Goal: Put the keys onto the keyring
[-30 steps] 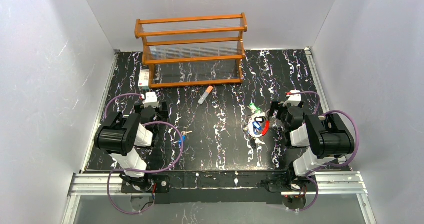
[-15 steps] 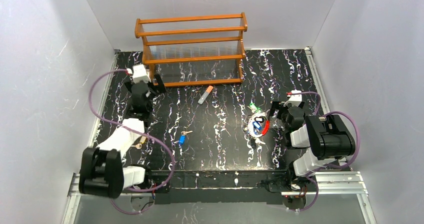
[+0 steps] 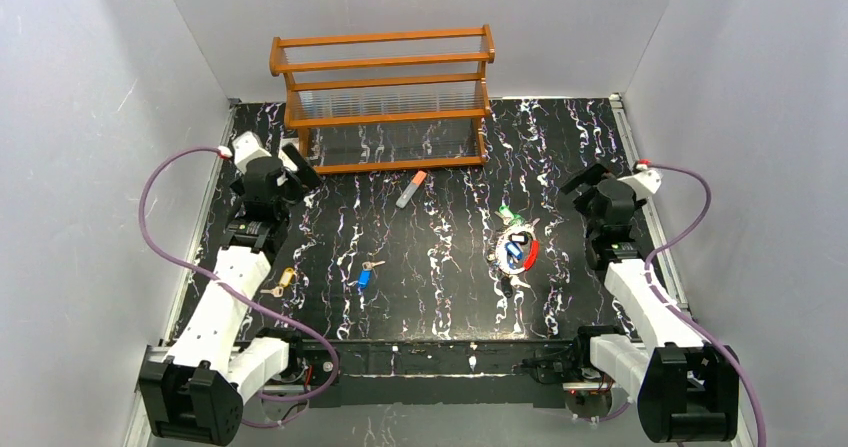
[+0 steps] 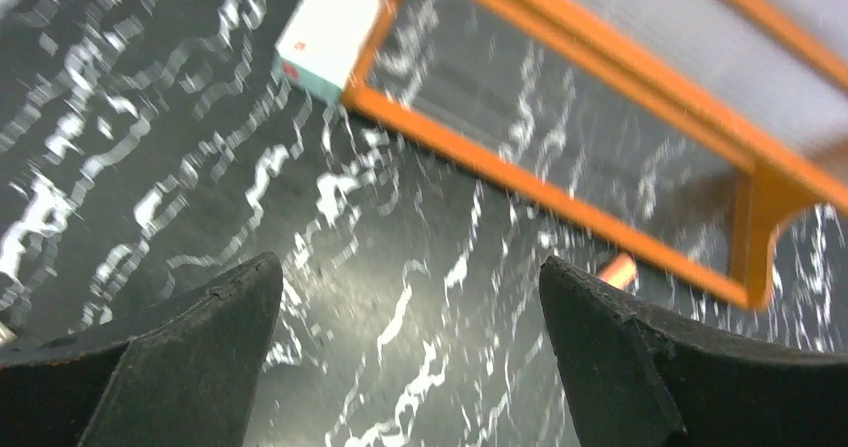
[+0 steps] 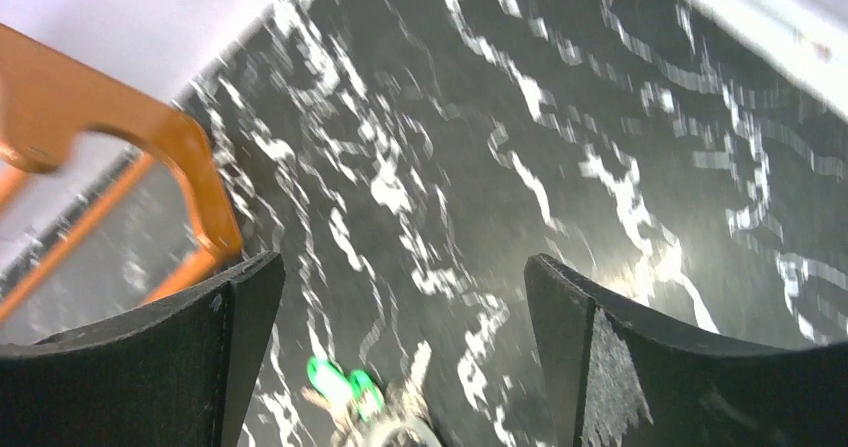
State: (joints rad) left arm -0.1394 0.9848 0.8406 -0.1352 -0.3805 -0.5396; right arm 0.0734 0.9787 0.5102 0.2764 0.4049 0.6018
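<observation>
Top external: both arms stretched forward; left gripper [image 3: 301, 170] and right gripper [image 3: 583, 182] gape wide, empty; keyring [image 3: 530, 255] at right gripper's 8 o'clock.

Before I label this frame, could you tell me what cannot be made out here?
1. Top view: whether the blue keys are threaded on the keyring or just lie inside it; too small.
2. Right wrist view: the keyring is cut off by the bottom edge; only the green key shows, blurred.
3. Left wrist view: the stick is mostly hidden behind a finger; print on the white box is blurred.
</observation>
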